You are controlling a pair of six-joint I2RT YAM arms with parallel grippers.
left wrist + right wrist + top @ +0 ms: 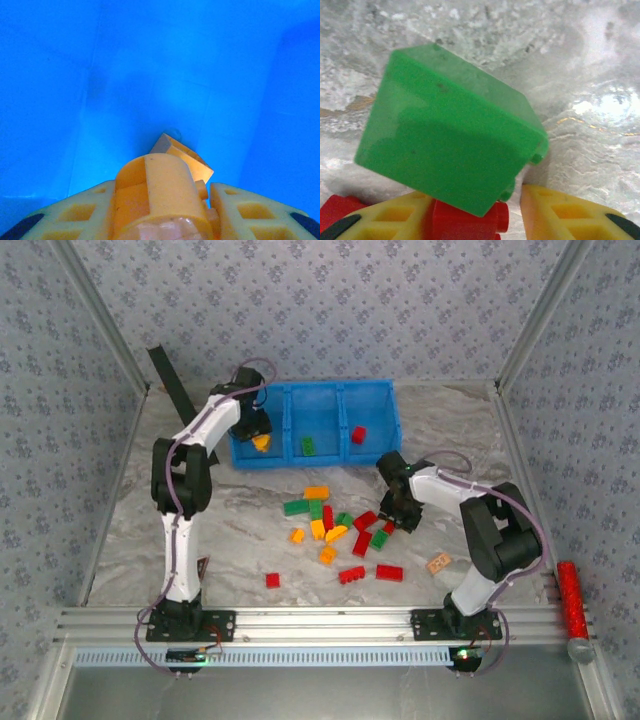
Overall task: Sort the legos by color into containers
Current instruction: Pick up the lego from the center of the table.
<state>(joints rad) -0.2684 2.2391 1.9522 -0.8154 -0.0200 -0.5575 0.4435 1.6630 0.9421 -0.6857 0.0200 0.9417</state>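
Legos (330,530) are lying on the table (250,525) — our left gripper (161,200) is clamping an orange-yellow brick (261,443) inside the left compartment of the blue bin (320,462); our right gripper (470,210) is down around a red brick — we cannot tell its grip.

About nineteen legos (316,492), one container (330,460)

Field note: I see a silver aluminium rail (330,622) edging the grey marbled tabletop (250,540). Pale tan flat tile (438,563) lies just beyond the rail, right of its middle. Red glittery cylinder (572,598) sits at the rail's right end. Black flat strip (170,380) leans far beyond its left end.
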